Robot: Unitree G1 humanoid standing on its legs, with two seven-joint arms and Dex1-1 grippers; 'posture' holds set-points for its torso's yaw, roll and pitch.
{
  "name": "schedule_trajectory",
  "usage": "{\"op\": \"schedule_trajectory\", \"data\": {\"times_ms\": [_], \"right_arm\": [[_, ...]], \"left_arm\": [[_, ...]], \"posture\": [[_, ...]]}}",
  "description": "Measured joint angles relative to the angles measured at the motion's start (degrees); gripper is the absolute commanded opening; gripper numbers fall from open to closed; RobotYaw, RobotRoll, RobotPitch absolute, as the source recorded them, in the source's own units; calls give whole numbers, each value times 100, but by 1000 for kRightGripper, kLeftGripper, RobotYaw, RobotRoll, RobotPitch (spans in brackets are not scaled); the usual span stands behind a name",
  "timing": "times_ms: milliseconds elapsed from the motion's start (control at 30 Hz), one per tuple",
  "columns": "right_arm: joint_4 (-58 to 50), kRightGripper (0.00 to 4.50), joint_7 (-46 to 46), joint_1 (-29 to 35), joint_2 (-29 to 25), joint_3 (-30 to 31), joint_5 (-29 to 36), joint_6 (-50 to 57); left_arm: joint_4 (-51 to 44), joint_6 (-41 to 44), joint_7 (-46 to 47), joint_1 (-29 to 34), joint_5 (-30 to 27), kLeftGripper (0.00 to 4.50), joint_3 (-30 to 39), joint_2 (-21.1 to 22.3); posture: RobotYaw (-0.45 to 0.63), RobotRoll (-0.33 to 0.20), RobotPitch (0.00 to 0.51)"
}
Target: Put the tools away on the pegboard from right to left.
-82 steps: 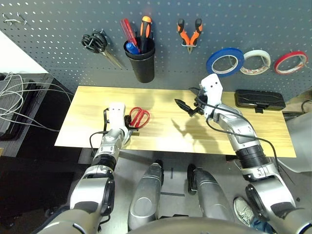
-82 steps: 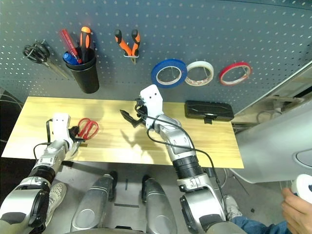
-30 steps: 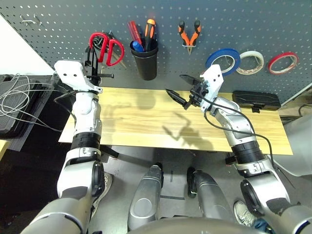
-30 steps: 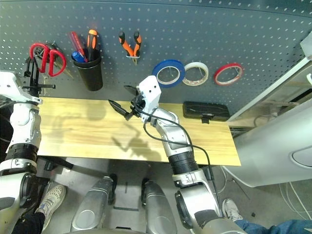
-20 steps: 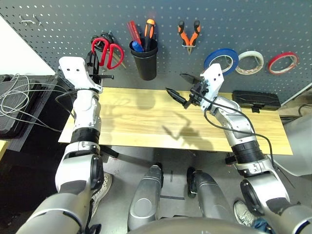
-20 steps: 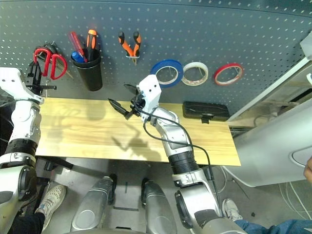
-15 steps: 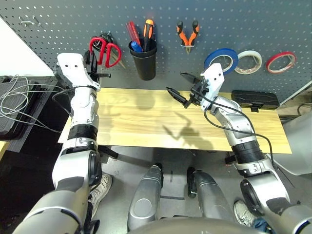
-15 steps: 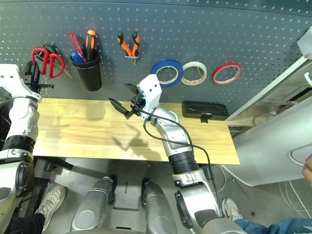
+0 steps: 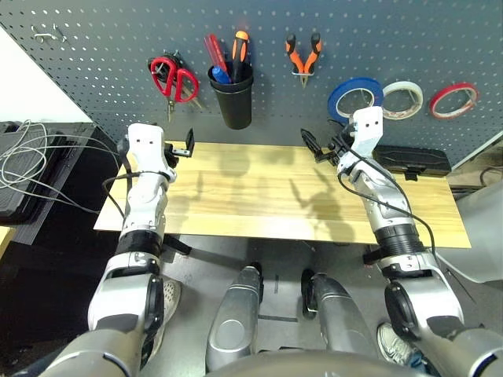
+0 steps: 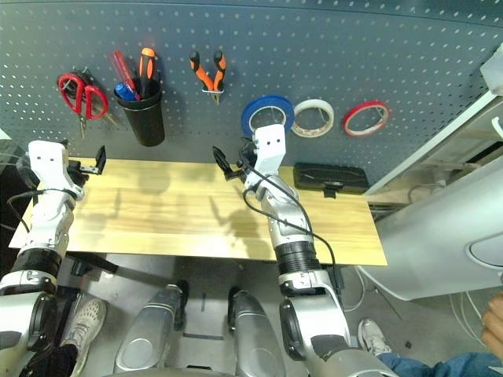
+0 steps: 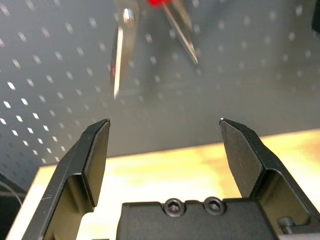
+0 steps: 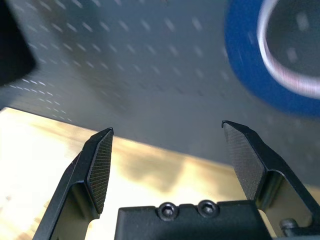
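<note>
On the dark grey pegboard (image 9: 102,47) the tools hang in a row: red-handled scissors (image 9: 174,77), an orange-and-black-handled screwdriver (image 9: 218,76) in the black cup (image 9: 235,106), orange-and-black pliers (image 9: 305,55) and a blue tape ring (image 9: 355,98). My left gripper (image 9: 182,145) is open and empty over the table's back left edge, below the scissors. In the left wrist view the scissors' blades (image 11: 182,35) hang above that open gripper (image 11: 165,125). My right gripper (image 9: 318,147) is open and empty just below and left of the blue tape ring (image 12: 250,65), which the right wrist view shows past its own gripper (image 12: 167,132).
A white tape roll (image 9: 403,98) and a red one (image 9: 452,98) hang right of the blue ring. Black-handled scissors (image 9: 162,60) hang behind the red pair. A black case (image 9: 410,159) lies at the wooden table's (image 9: 251,196) back right. Cables (image 9: 31,165) lie off the left end.
My left gripper opened and let go of the red scissors, which now hang on the pegboard; that arm is now above the table's edge. My right arm drew back toward the blue tape.
</note>
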Motion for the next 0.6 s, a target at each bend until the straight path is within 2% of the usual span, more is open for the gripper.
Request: {"op": "schedule_trajectory", "data": {"times_ms": [200, 600], "right_arm": [[745, 4500, -371, 13, -60, -281, -4, -177], [1516, 4500, -633, 9, -643, -615, -51, -675]], "left_arm": [[-50, 282, -14, 243, 30, 4467, -154, -234], [341, 379, -126, 109, 217, 4467, -383, -440]], "posture": [[98, 0, 190], [21, 0, 201]]}}
